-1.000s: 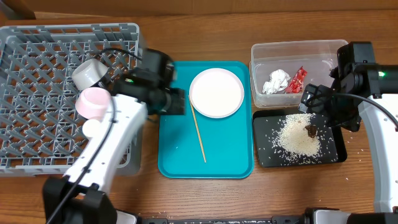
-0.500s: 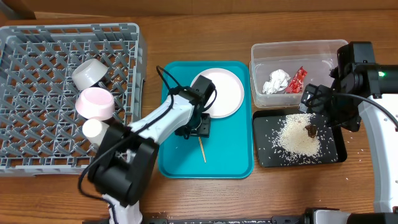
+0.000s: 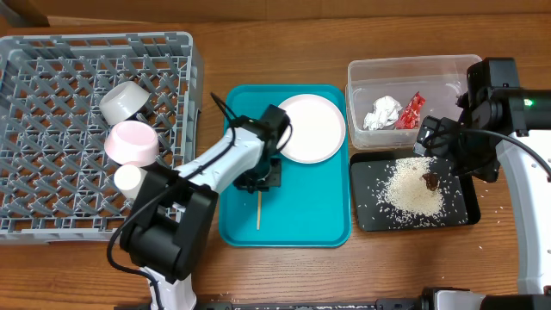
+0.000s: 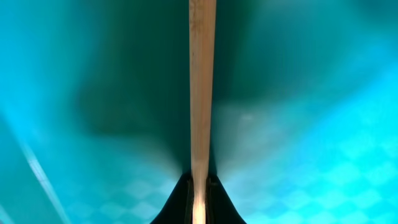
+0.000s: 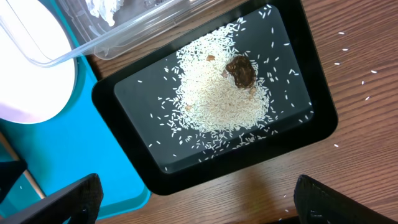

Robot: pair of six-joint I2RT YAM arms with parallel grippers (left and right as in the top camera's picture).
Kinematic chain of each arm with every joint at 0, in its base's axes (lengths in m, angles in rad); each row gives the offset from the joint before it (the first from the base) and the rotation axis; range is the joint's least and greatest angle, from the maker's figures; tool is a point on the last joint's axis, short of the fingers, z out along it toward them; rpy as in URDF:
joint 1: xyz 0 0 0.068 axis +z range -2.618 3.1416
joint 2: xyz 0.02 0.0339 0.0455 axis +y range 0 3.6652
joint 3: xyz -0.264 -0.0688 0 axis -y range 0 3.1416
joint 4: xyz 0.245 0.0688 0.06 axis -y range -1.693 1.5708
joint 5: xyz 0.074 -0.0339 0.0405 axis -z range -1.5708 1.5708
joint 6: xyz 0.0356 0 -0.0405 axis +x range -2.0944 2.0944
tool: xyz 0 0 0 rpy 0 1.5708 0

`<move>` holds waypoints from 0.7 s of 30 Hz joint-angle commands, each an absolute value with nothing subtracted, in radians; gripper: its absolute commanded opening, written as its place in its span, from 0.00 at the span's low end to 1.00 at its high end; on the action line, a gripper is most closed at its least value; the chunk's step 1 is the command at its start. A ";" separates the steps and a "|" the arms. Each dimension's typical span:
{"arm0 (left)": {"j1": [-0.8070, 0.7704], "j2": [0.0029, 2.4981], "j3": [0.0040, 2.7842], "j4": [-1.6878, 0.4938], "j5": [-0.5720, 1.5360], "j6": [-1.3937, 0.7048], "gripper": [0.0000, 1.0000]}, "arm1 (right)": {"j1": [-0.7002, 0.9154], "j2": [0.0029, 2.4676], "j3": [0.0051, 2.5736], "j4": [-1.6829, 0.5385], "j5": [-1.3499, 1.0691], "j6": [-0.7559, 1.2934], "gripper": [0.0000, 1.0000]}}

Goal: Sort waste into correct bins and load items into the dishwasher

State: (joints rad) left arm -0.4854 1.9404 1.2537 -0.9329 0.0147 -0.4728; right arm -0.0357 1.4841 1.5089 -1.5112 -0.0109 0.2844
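Note:
My left gripper [image 3: 258, 182] is down on the teal tray [image 3: 318, 220], shut on a thin wooden chopstick [image 3: 257, 213]. In the left wrist view the chopstick [image 4: 202, 93] runs straight out from between the closed jaws [image 4: 200, 205]. The white plate [image 3: 311, 127] lies on the tray's far right corner. The grey dish rack [image 3: 52, 52] holds a pale bowl [image 3: 125, 100], a pink bowl [image 3: 132, 142] and a white cup [image 3: 129, 178]. My right gripper [image 5: 199, 205] hangs open over the black tray [image 5: 134, 143], which holds rice [image 5: 217, 102] and a brown scrap [image 5: 240, 71].
The clear tub [image 3: 357, 77] behind the black tray holds a crumpled napkin [image 3: 383, 113] and a red wrapper [image 3: 411, 110]. Stray rice grains lie on the wooden table to the right of the black tray.
My left arm swung from beside the rack onto the teal tray and shut on the chopstick, which turned from slanted to straight. The plate shifted a little right. The right arm stayed put.

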 commanded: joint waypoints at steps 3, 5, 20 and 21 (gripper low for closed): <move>-0.388 1.785 1.309 -0.969 0.006 -0.442 0.04 | -0.035 1.481 1.522 -1.510 -0.001 0.285 1.00; -0.353 1.726 1.327 -0.982 -0.007 -0.414 0.04 | -0.035 1.481 1.522 -1.510 -0.001 0.285 1.00; -0.130 1.577 1.409 -0.963 -0.247 -0.105 0.04 | -0.035 1.481 1.522 -1.510 -0.001 0.285 1.00; -0.117 1.587 1.409 -0.958 -0.247 -0.101 0.04 | -0.035 1.481 1.522 -1.510 -0.001 0.285 1.00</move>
